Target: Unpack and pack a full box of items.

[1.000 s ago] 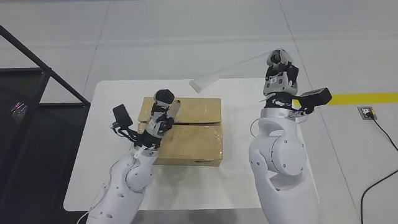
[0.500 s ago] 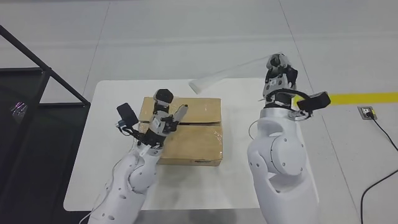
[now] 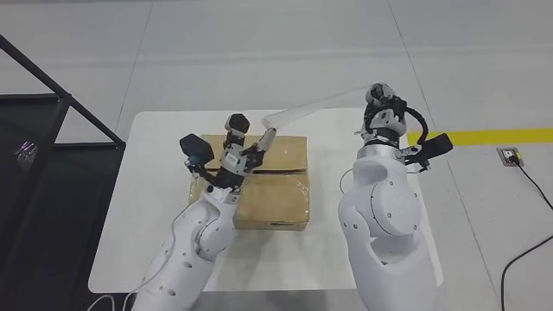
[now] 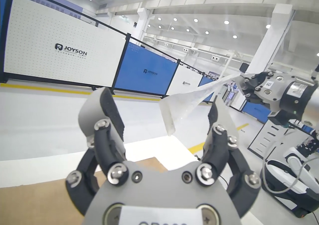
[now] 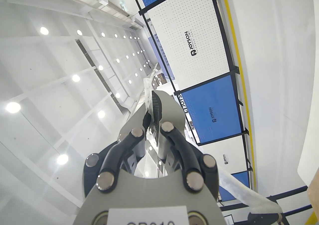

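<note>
The step in hand looks like the unsealing that opens the unpacking. The cardboard box (image 3: 268,192) sits shut near the middle of the white table (image 3: 155,216), its top flaps meeting along a seam. A long clear strip of tape (image 3: 320,108) stretches in the air from above the box's far edge out to the right gripper (image 3: 380,95). The left gripper (image 3: 253,134) hovers over the far part of the box with its jaws spread wide and nothing between them. The next move probably calls for getting rid of the sticky strip, perhaps with the left gripper catching its loose end, and then lifting the flaps. The top view gives the layout of box, strip and arms. The left wrist view shows the folded loose end hanging just ahead of the open jaws, apparently touching neither. The right wrist view shows the right jaws pressed together, pinching the strip's other end.
</note>
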Robot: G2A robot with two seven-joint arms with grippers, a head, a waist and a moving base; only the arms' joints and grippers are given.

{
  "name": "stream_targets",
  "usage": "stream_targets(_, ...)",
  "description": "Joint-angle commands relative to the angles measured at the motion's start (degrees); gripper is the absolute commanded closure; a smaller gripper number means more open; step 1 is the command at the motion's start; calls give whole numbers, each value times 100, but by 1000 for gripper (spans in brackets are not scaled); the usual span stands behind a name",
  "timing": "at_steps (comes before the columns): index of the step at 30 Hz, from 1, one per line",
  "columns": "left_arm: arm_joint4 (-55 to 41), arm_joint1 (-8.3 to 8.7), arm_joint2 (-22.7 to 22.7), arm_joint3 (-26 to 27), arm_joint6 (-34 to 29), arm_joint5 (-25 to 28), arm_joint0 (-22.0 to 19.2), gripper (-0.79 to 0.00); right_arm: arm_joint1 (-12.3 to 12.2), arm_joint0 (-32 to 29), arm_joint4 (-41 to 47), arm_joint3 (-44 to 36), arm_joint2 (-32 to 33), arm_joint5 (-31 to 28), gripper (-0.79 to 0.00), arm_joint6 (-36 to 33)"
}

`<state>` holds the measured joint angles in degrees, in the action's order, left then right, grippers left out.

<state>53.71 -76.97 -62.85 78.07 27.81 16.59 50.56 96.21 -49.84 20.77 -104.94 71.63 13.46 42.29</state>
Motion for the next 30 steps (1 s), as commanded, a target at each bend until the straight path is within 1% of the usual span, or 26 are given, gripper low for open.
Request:
stream_targets(1,90,-16,7,-56,-23,-99,-35,-650,10,-29,-15,-28,-5,23,0,-26)
stream_targets(3,93,-35,10,-117,-22,-143,-75,-628,20,-56,-26,-58,-8,49,0,-47)
stream_targets(8,168,-85,60,-294,-61,-225,-178,-533,42,-136,19,-174,-2,161,0,-184)
stream_targets(11,281,-106,85,-402,-87,-262,-229,-505,53,-187,37,-238,16,208,0,-257)
stream_targets(13,306,-121,86,-471,-68,-277,-250,-462,59,-217,62,-282,39,254,0,-309)
stream_targets(16,319,-139,66,-552,-59,-276,-283,-437,67,-257,74,-333,73,306,0,-357)
stream_targets(18,332,-146,41,-580,-51,-272,-294,-394,76,-280,122,-365,91,345,0,-389)
stream_targets(26,572,-158,-53,-699,-17,-296,-313,-369,107,-312,240,-469,154,505,0,-486)
stream_targets(27,573,-161,-69,-712,-9,-297,-318,-339,109,-314,232,-477,157,521,0,-498)
stream_targets(30,613,-169,-104,-741,-8,-308,-332,-314,120,-325,246,-500,167,556,0,-532)
